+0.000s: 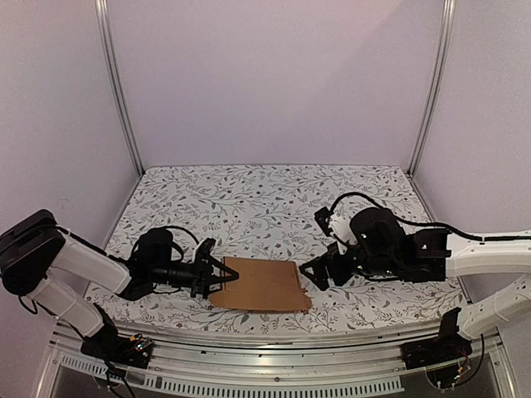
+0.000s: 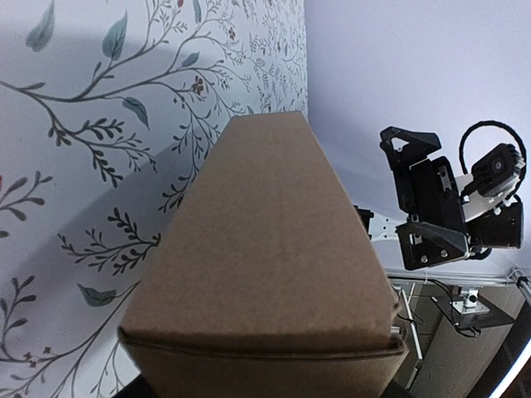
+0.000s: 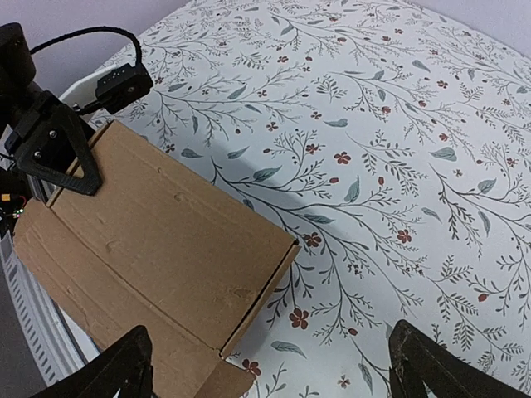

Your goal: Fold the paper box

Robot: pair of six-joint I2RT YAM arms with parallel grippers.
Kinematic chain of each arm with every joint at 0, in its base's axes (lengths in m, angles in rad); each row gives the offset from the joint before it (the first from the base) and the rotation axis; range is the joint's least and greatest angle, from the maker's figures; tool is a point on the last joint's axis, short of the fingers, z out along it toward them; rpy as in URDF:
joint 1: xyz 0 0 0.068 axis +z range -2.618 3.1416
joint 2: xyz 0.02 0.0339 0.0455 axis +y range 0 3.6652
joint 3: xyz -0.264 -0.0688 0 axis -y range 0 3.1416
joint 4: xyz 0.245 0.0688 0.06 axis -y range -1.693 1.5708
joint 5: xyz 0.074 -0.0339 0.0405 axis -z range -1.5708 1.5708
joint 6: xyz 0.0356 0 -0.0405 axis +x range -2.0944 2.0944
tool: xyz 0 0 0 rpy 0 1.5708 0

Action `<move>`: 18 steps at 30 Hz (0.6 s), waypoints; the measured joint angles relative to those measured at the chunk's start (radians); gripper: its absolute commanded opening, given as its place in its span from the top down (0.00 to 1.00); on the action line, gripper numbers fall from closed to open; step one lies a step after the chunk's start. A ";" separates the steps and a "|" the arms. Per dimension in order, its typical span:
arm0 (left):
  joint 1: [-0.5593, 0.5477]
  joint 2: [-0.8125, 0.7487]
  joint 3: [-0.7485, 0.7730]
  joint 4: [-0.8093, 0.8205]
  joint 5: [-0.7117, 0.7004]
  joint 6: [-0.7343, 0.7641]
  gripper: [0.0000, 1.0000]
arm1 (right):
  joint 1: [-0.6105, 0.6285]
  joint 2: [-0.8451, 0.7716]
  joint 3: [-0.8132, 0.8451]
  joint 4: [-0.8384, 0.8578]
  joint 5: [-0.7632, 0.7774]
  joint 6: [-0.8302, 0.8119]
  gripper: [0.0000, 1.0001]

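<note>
At the paper box (image 1: 261, 284), left hand (image 1: 214, 278) level, clamped on; right hand (image 1: 309, 276) wide alongside.

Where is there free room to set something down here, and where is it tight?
Free: the far half of the table, up to the back wall. Tight: the near middle, where the paper box lies between the left gripper at its left end and the open right gripper.

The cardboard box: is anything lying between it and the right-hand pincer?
Nothing visible. Only bare flowered tablecloth separates the open right pincer from the box; the left pincer sits at its far end.
</note>
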 measured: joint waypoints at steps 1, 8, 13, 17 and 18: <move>0.013 -0.019 0.003 -0.027 0.011 0.008 0.74 | 0.000 -0.014 0.011 -0.018 0.003 -0.028 0.01; 0.092 -0.130 0.015 -0.193 0.109 0.058 0.83 | 0.000 -0.120 0.056 -0.117 -0.024 -0.290 0.01; 0.150 -0.213 0.052 -0.306 0.218 0.112 0.88 | 0.000 -0.132 0.093 -0.153 -0.039 -0.445 0.01; 0.199 -0.261 0.062 -0.356 0.305 0.143 0.91 | 0.000 -0.134 0.111 -0.160 -0.081 -0.570 0.01; 0.208 -0.269 0.062 -0.361 0.326 0.145 0.93 | 0.000 -0.135 0.111 -0.160 -0.108 -0.616 0.01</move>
